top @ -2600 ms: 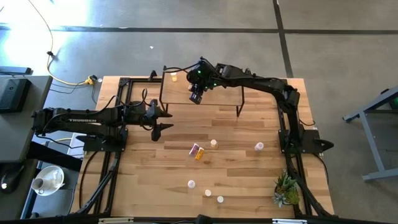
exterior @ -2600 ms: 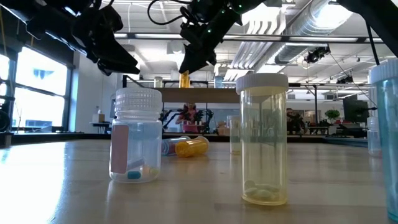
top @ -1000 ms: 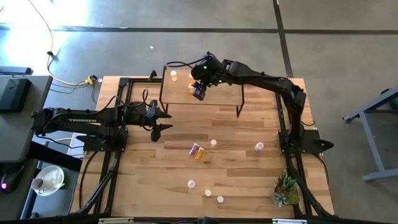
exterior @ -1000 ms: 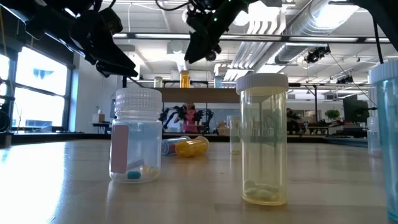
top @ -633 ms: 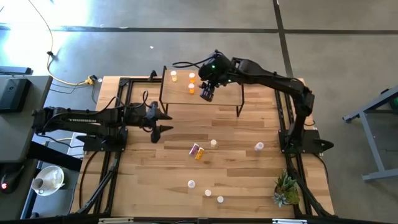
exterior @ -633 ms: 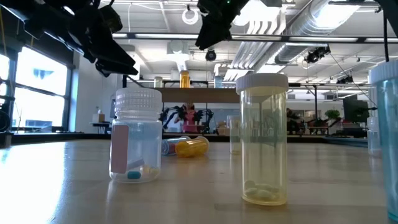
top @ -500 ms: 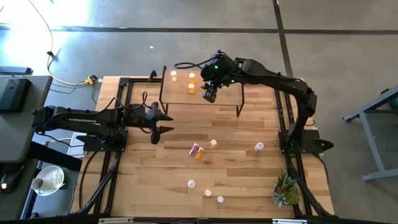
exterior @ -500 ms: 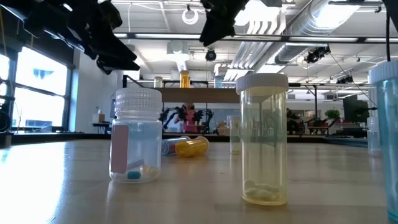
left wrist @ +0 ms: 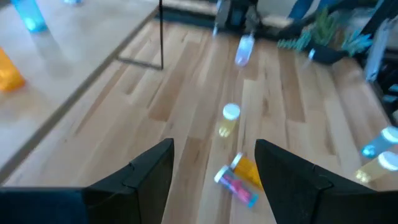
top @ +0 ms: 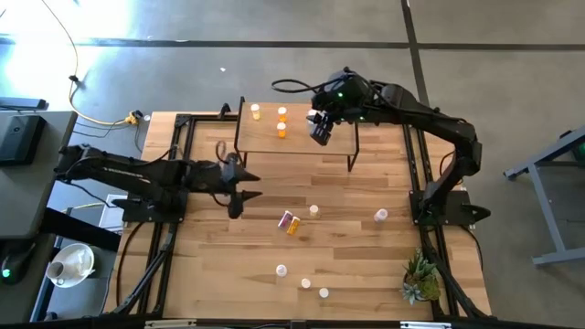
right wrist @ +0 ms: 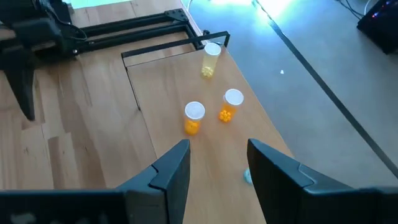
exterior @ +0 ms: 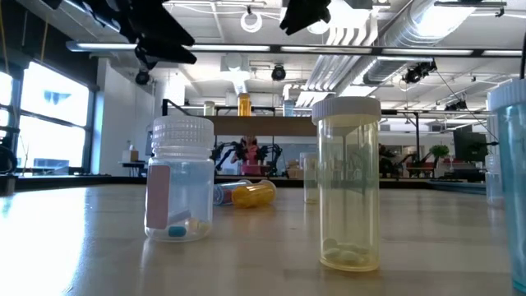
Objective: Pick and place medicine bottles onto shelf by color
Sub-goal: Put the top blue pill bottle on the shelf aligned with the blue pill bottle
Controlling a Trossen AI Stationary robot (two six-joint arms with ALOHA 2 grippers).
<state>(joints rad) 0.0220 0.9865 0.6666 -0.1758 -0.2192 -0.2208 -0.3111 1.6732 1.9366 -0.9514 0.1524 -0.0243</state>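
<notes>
From the high view, the shelf (top: 297, 137), a pale wood board on thin black legs, stands at the far middle of the tabletop (top: 347, 265) and carries three small white-capped bottles near its left end: a yellowish bottle (top: 255, 111) and two orange bottles (top: 281, 113) (top: 281, 131). The right pincer (top: 319, 134) hangs over the shelf's right part with nothing between its parted fingers, while the left pincer (top: 237, 196) sits above the tabletop just in front of the shelf's left end, half open and empty. On the open tabletop lie a pink bottle and an orange one (top: 289, 222) touching on their sides, and five more bottles stand scattered around them, with a small green plant (top: 421, 279) at the near right corner. The low view shows a squat clear bottle (exterior: 180, 179) with a pink label and a tall yellowish bottle (exterior: 349, 182) close to the camera, and both arms dark overhead. The left wrist view looks past half-open fingers (left wrist: 144, 171) at the lying pair and a standing yellowish bottle (left wrist: 229, 120). The right wrist view looks down on the three shelf bottles beyond its fingers (right wrist: 171, 168).
</notes>
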